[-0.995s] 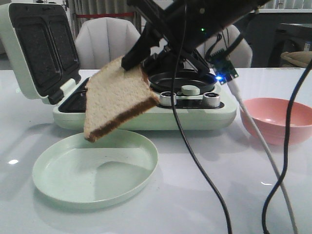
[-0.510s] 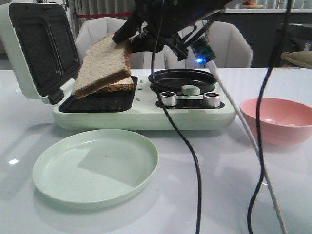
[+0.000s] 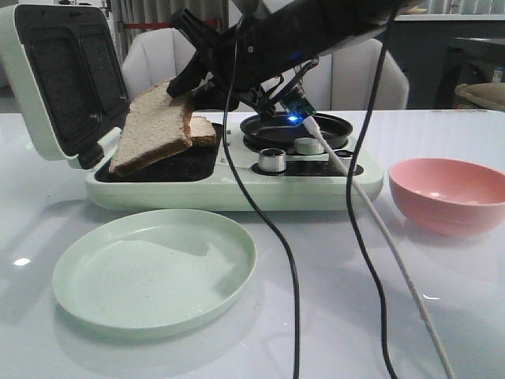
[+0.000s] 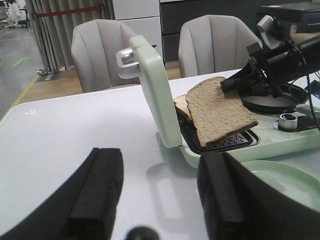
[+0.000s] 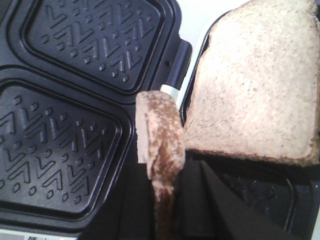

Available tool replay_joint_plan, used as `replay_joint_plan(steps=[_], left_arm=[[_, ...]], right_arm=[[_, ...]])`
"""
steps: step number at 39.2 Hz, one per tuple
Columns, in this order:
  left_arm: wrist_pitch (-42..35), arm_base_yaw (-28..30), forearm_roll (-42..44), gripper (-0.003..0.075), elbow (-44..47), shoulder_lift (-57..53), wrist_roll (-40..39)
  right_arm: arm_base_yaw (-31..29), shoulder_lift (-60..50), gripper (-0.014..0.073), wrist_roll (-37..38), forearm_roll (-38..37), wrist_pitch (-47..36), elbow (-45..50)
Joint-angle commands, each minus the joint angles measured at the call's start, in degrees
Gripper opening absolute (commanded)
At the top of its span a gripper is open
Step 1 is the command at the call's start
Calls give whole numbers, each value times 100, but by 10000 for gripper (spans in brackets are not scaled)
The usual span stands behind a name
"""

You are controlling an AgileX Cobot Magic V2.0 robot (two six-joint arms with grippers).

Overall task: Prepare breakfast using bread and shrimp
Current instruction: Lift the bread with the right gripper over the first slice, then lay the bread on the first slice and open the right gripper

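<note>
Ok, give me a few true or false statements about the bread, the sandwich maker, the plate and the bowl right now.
1. The right gripper holds a bread slice tilted over the sandwich maker. True.
2. The green plate has a bread slice on it. False: the plate holds nothing.
3. A second slice already lies in the sandwich maker. True.
4. The sandwich maker's lid is closed. False: it stands open.
5. The pink bowl sits on the green plate. False: it stands apart on the table.

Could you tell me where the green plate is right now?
In the front view, the green plate sits on the table's left side, just in front of the sandwich maker.
</note>
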Motion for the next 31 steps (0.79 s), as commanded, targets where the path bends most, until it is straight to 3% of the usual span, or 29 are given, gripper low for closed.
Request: replay_joint_plan(steps=[1,6,18,24,31], left_arm=[[-414,-46,60,404,-150,21,-20],[-414,-46,60,403,-150,21,-20],[-414,-46,60,403,-150,21,-20],[-414,-46,60,404,-150,21,-20],[-414,-46,60,403,-150,21,-20]], right_arm=[[31,-296,186,-81,239,11,-271],[54,-216,225,-81,178,2,-279],[54,-209,477,-81,-662,-130,-299],[49,-209,500,-85,-966,-152,-358],[72,-290,500,-85,-1919,-24,-557]])
